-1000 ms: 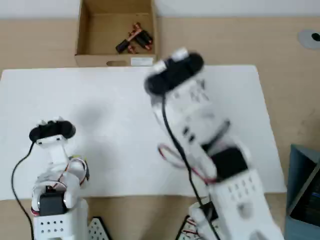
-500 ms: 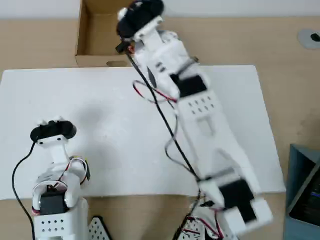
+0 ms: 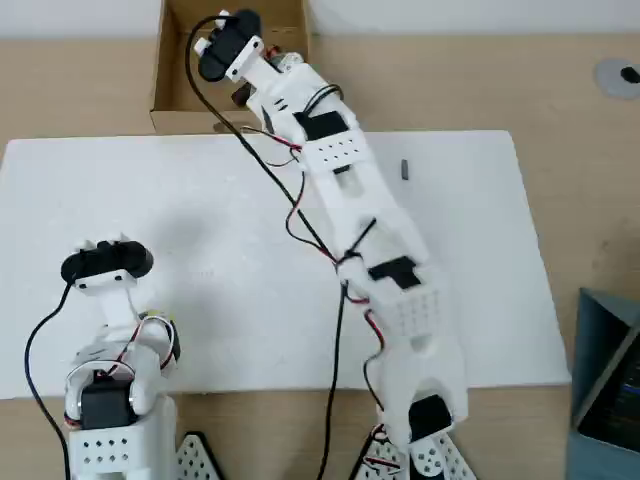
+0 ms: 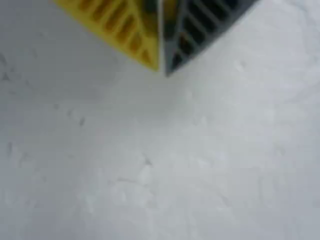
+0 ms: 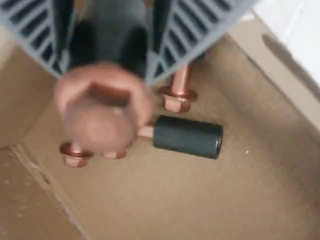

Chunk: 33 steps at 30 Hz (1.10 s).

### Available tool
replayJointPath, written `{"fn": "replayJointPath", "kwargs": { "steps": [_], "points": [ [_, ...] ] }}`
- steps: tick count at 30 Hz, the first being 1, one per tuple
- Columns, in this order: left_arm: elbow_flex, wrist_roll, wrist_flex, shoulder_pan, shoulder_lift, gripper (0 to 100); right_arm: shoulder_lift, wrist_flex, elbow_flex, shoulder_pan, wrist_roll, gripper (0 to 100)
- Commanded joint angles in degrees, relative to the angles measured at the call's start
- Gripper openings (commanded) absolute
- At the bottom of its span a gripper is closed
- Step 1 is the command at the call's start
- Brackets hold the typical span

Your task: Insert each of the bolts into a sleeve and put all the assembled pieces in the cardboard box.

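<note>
White table mat (image 3: 200,230), wooden table; right gripper (image 5: 107,75) clamps copper bolt in black sleeve (image 5: 102,107) over brown cardboard box (image 3: 160,70), upper left; assembled pieces (image 5: 187,136) inside; small dark part (image 3: 405,168) on mat, likely outstanding; left gripper (image 4: 161,62) closed, empty.

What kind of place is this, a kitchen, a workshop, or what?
Probably a robotics lab or hobby workbench: two small robot arms stand at a wooden table with a white mat, and a cardboard box holds copper bolts in black sleeves.
</note>
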Motion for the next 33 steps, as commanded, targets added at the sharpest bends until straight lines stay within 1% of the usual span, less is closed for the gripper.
{"fn": "replayJointPath", "kwargs": {
  "steps": [1, 6, 9, 13, 24, 27, 30, 33],
  "points": [
    [-0.2, -0.4, -1.1, -0.4, -0.4, 1, 4.1, 3.0, -12.4, 0.4, 2.0, 2.6],
    [-0.2, -0.4, -1.1, -0.4, -0.4, 1, 10.9, 8.4, -23.4, 0.7, 2.2, 11.6],
    [-0.2, -0.4, -1.1, -0.3, -0.4, 1, 13.4, 12.2, -29.2, 0.7, 2.2, 11.7],
    [-0.2, -0.4, -1.1, -0.3, -0.4, 1, 16.1, 14.9, -34.9, 0.7, 2.2, 11.7],
    [-0.2, -0.4, -1.1, -0.4, -0.4, 1, 17.4, 21.2, -42.9, 0.7, 2.2, 11.7],
    [-0.2, -0.3, -1.1, -0.6, -0.4, 1, 17.3, 25.1, -46.2, 0.7, 2.2, 10.1],
    [-0.2, -0.4, -1.1, -0.6, -0.4, 1, 17.3, 30.3, -51.6, 0.7, 2.2, 0.9],
    [-0.2, -0.4, -0.9, -0.5, -0.4, 1, 17.3, 36.8, -57.9, 0.8, 2.1, 0.8]
  ]
}}
